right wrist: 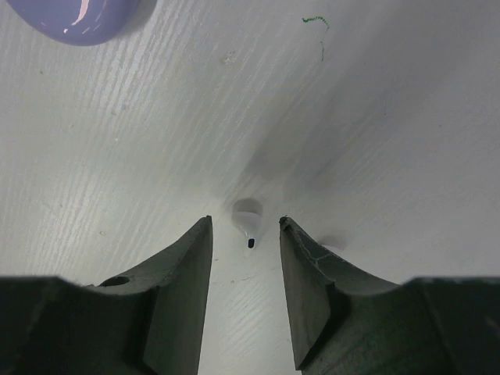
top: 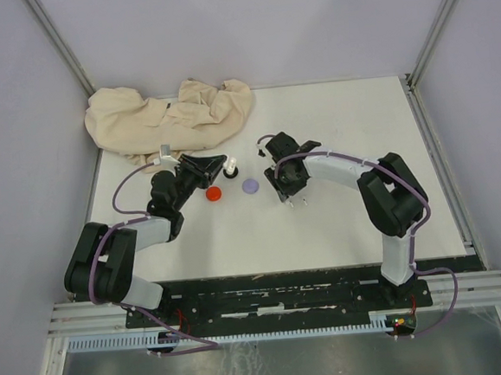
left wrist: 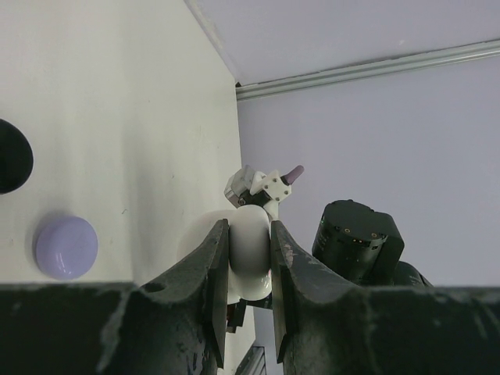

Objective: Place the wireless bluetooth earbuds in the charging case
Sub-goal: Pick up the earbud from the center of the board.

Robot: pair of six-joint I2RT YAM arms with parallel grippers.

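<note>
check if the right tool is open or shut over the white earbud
Open: the right wrist view shows the right tool with fingers apart, a gap on each side of the white earbud lying on the table.

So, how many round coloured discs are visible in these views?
4. The red disc and pale purple disc lie on the table, the black disc near them; the left claw holds the white disc. Others may be hidden.

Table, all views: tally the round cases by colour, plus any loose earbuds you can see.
Red round disc: 1
Pale purple round disc: 1
Black round disc: 1
White round case: 1
White earbuds: 2
Total: 6
</note>
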